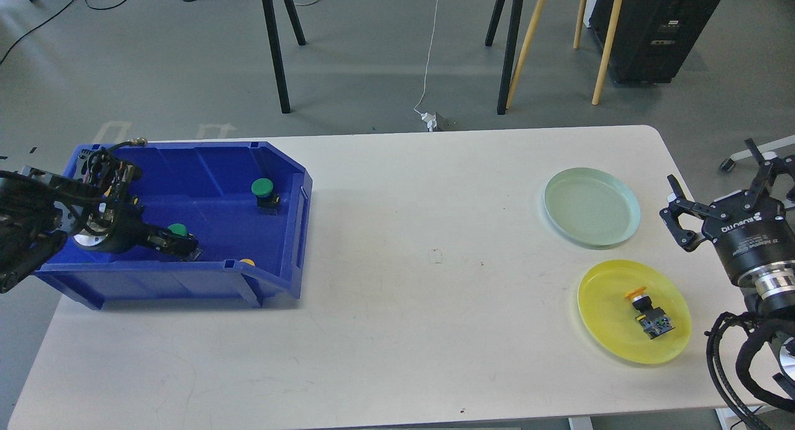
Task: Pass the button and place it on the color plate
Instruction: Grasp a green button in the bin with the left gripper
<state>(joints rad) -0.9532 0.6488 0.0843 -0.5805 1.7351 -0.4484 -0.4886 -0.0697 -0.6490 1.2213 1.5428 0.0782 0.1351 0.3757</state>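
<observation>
Now our left gripper [183,247] sits in the blue bin [292,231] at left of frame, against a green button [178,230]; finger state unclear. Right gripper [714,184] spread, empty, beside the green plate [592,207]. Advice: confirm firm pinch before lifting clear of the wall.

High head view over table [397,262]

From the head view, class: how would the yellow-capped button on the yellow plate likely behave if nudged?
The yellow-capped button lies on its side on the yellow plate, so it has probably already tipped. Its round cap may let it roll in an arc. It looks rigid, probably hard plastic.
</observation>
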